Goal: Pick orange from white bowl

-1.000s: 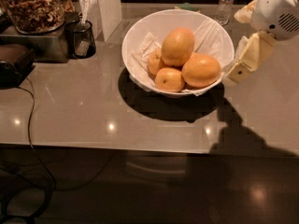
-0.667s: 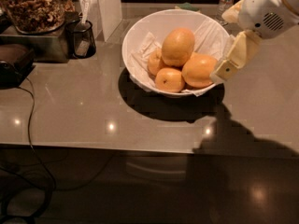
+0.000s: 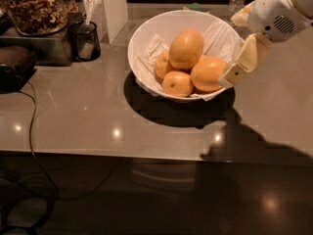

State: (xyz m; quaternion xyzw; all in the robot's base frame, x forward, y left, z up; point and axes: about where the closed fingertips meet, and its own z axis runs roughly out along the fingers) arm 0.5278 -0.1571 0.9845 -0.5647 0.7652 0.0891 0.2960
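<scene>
Approach stage of the pick. The white bowl (image 3: 135, 47) stands on the table (image 3: 73, 112) near its far edge, right of centre. The orange (image 3: 207, 74), the broad fruit on the bowl's right side, rests against a taller egg-shaped fruit (image 3: 186, 48) and a smaller orange (image 3: 177, 83). The gripper (image 3: 230, 77) hangs over the bowl's right rim, just beside or touching the orange. It is fully open, and it appears to hold nothing. For a clean grasp, it should probably straddle the orange's widest part, clear of the thin wall, paper lining and neighbouring fruit. Compared with a second ago, the gripper has moved left from outside the rim, while bowl and fruit are unchanged.
</scene>
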